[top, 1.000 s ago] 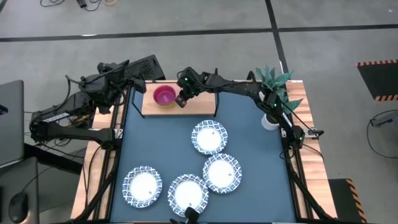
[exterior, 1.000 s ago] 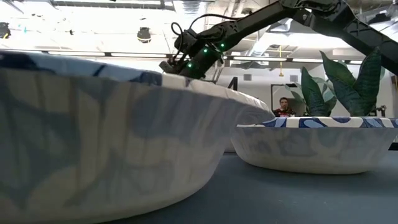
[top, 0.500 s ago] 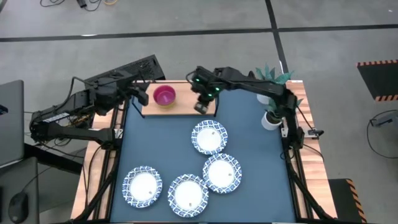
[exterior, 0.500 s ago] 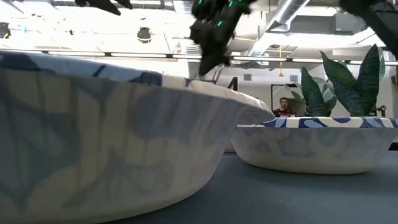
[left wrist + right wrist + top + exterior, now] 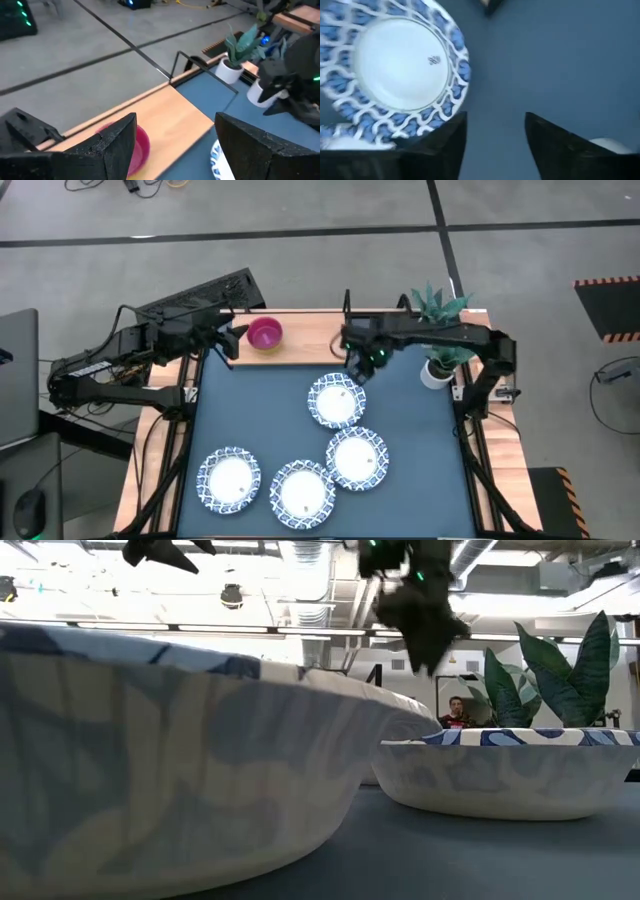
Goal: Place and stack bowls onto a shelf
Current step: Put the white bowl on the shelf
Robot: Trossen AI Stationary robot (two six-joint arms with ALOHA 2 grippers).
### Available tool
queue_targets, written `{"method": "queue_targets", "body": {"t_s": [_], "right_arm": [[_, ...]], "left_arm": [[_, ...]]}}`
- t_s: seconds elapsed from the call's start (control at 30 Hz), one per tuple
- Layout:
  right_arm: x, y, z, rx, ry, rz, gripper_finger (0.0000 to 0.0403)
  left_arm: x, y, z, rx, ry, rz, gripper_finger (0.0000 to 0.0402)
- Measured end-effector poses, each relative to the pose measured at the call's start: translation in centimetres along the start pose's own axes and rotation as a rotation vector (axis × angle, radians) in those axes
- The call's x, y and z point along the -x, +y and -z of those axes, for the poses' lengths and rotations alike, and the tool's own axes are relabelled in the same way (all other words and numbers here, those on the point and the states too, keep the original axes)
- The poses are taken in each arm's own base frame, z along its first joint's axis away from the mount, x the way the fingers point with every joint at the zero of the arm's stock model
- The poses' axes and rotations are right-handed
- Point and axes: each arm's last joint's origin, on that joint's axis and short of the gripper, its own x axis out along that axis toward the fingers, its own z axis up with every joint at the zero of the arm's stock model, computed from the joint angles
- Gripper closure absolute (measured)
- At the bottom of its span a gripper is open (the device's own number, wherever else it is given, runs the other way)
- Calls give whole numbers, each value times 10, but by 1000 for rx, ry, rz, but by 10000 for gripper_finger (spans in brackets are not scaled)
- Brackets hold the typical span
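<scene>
Starting at my left side, my left gripper (image 5: 226, 340) hangs just beside the near-left end of the shelf (image 5: 310, 343), fingers spread and holding nothing, with the magenta-purple bowl (image 5: 264, 334) stacked on a yellow one on the wooden board close to it. Those two bowls are the only pieces I can count as placed; I see no other small bowls in any view. Further right, my right gripper (image 5: 362, 364) hovers over the blue table (image 5: 410, 420), just off the shelf's edge and above the nearest white bowl (image 5: 337, 400), its fingers apart and empty. All four white patterned bowls rest on the table: that one, another (image 5: 357, 458) below it, one (image 5: 304, 491) at the front and one (image 5: 229, 478) at front left. I judge most of the job remains
</scene>
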Motion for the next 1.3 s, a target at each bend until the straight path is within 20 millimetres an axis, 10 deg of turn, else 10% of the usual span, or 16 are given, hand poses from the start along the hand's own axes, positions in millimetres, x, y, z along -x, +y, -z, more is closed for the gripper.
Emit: {"method": "queue_targets", "body": {"t_s": [0.57, 0.97, 1.3], "right_arm": [[-111, 10, 36, -224, -68, -273, 148], [-111, 11, 35, -312, -58, -290, 378], [-79, 12, 18, -259, -83, -437, 382]], "left_arm": [[-1, 4, 2, -15, 35, -10, 147], [-2, 6, 3, -15, 42, -29, 147], [-2, 6, 2, -15, 41, -31, 147]]}}
